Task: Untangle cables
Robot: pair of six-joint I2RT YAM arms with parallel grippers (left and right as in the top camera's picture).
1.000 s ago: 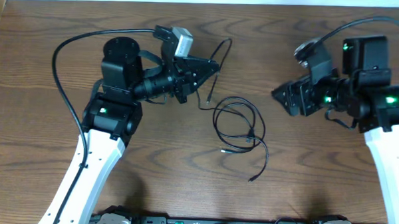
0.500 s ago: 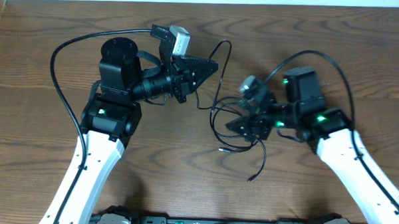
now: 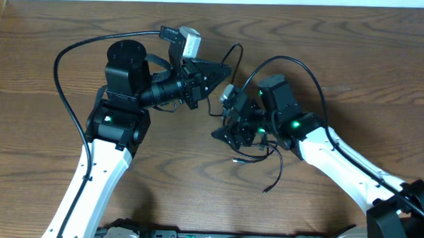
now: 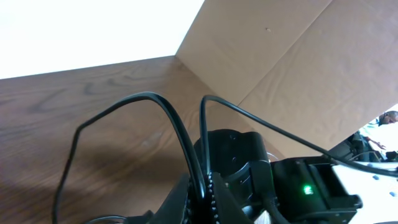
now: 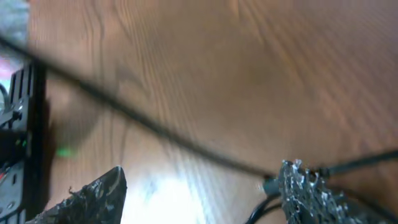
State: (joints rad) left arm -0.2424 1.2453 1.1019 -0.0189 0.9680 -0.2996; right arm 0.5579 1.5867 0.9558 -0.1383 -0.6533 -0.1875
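The cables point(image 3: 279, 167) are thin dark cords coiled at the table's middle, with a small plug point(image 3: 266, 189) on a loose tail. One strand rises from the coil to my left gripper point(image 3: 226, 68), which is shut on it and held above the table. In the left wrist view that black cord point(image 4: 163, 102) arcs up and runs down between the closed left gripper point(image 4: 202, 194) jaws. My right gripper point(image 3: 227, 126) hovers open over the coil's left side and hides part of it. The blurred right wrist view shows the right gripper point(image 5: 202, 196) open, a dark strand point(image 5: 155, 127) crossing and a plug end point(image 5: 270, 185) by the right finger.
A thick black arm cable point(image 3: 66, 54) loops left of the left arm, and another point(image 3: 302, 65) arcs over the right arm. A white wall point(image 4: 292, 68) stands at the table's far side. The right arm's body point(image 4: 249, 162) sits close to the right of the left jaws.
The right arm has swung from the right side of the table leftward and down onto the coil. The left gripper has stayed in place, still shut on the strand.
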